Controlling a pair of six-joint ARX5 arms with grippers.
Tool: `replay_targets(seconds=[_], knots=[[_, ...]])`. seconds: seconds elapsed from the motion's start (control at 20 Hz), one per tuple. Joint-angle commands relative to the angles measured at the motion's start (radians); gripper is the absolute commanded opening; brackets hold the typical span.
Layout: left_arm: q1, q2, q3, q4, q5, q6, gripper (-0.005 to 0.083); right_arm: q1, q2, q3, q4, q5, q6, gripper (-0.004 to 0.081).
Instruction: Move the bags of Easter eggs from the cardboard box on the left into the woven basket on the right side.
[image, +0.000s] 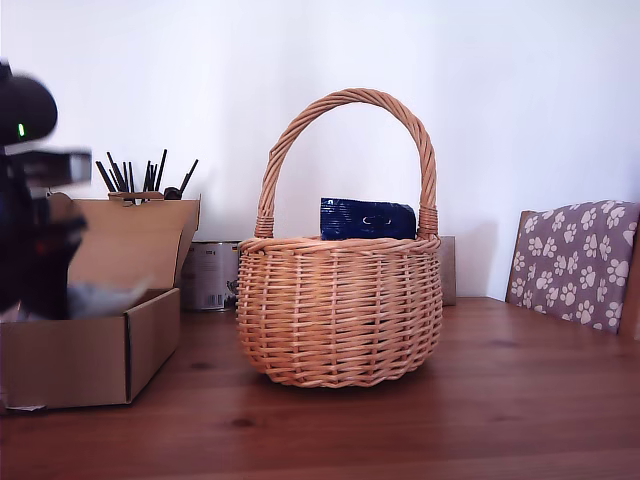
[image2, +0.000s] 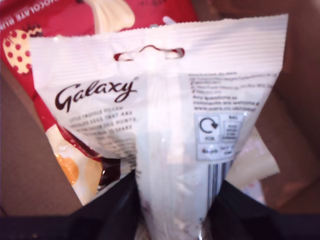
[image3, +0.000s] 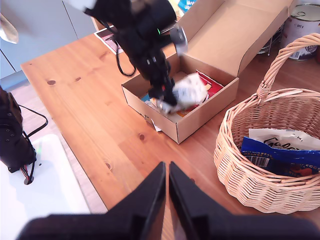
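**White bag pinched over the box, lift pending**

First tool (image2: 172, 210) clamped on a white Galaxy bag (image2: 165, 125), dark jaws pressed against the packet's lower end, print side toward the wrist camera. Bag poised inside or just above the cardboard box (image3: 200, 117), brown walls visible on both sides in the first wrist view. Red and white bag (image2: 55, 25) lying under it on the box floor, partly covered. From the second wrist view, same arm reaching down into the box, white packet at its tip.

Second tool (image3: 166, 192) closed with nothing between the jaws, hovering well above the surface (image3: 90, 100), away from both box and basket.

Woven basket (image: 340, 310) at centre of the exterior view, box (image: 90, 350) at 9 o'clock from it. Dark blue bag (image: 367, 218) already inside, showing above the rim; second wrist view shows a white packet (image3: 280, 139) tucked beside it.

Risks, as judged from here:
- Glossy, crinkly film held only at one end: likely to slide out of the pinch on a quick swing, dropping short of the basket
- Loose contents shifting, tilting the packet and loosening the hold
- Hanging bag catching the box wall or the raised flap lid (image: 135, 245) on the way out, dragging the light box
- Tall arched handle (image: 345, 110) in the path: approach too low or straight across could snag it
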Motion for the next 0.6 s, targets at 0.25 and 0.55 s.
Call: replay_targets(seconds=[0.25, 0.55], knots=[[-0.021, -0.236, 0.017, 0.025, 0.281, -0.11, 0.0281, -0.003, -0.006, 0.0, -0.006, 0.054, -0.056, -0.0013], [-0.246, -0.228, 0.017, 0.219, 0.385, -0.247, 0.0287, -0.005, -0.01, 0.0, -0.034, 0.108, -0.059, -0.0013]])
